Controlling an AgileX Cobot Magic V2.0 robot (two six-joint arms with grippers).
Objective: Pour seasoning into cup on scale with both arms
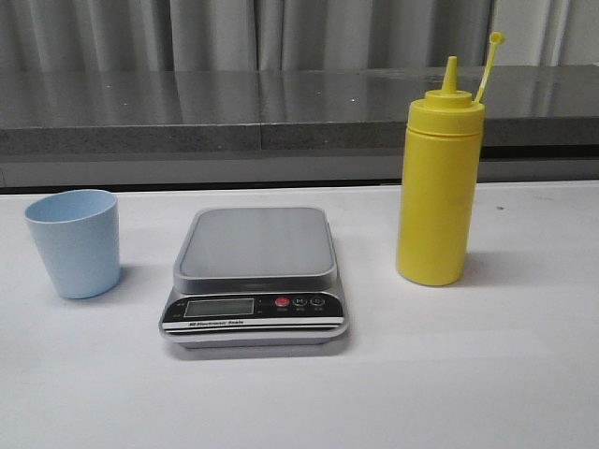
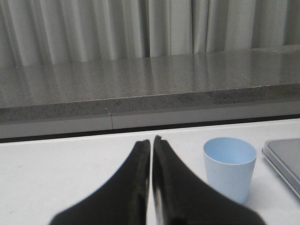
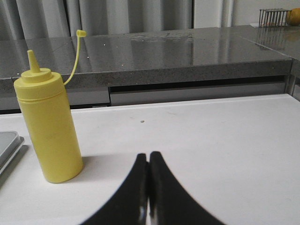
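Observation:
The yellow seasoning bottle (image 1: 437, 181) stands upright on the white table, right of the scale, its cap strap sticking up. It also shows in the right wrist view (image 3: 48, 125). The pale blue cup (image 1: 74, 242) stands on the table left of the scale, and shows in the left wrist view (image 2: 229, 168). The silver-grey scale (image 1: 255, 276) lies in the middle with an empty platform. My left gripper (image 2: 152, 140) is shut and empty, beside the cup. My right gripper (image 3: 148, 155) is shut and empty, apart from the bottle. Neither arm shows in the front view.
A grey stone ledge (image 1: 281, 108) runs along the back of the table, with curtains behind it. A wire rack (image 3: 274, 18) stands far off on the ledge in the right wrist view. The scale's edge (image 2: 286, 159) shows beside the cup.

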